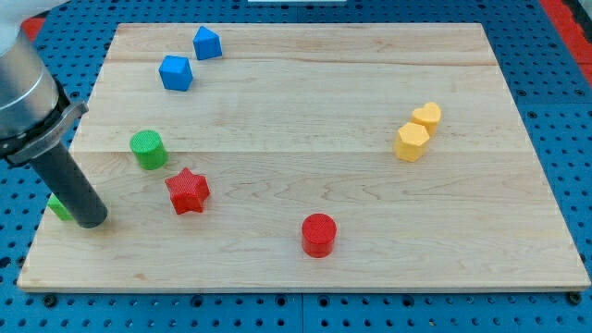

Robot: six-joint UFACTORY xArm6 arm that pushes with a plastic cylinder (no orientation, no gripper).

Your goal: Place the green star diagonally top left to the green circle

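The green circle [147,149] stands on the wooden board's left side. A green block [60,206], probably the green star, sits at the board's left edge, below and left of the circle; the rod hides most of it. My tip [91,220] rests on the board right against that green block's right side. The rod rises from there up toward the view's top left.
A red star [188,191] lies just below and right of the green circle. A red circle [318,234] sits lower centre. Two blue blocks [176,72] [207,43] are at top left. A yellow hexagon [413,141] and yellow heart [426,116] touch at right.
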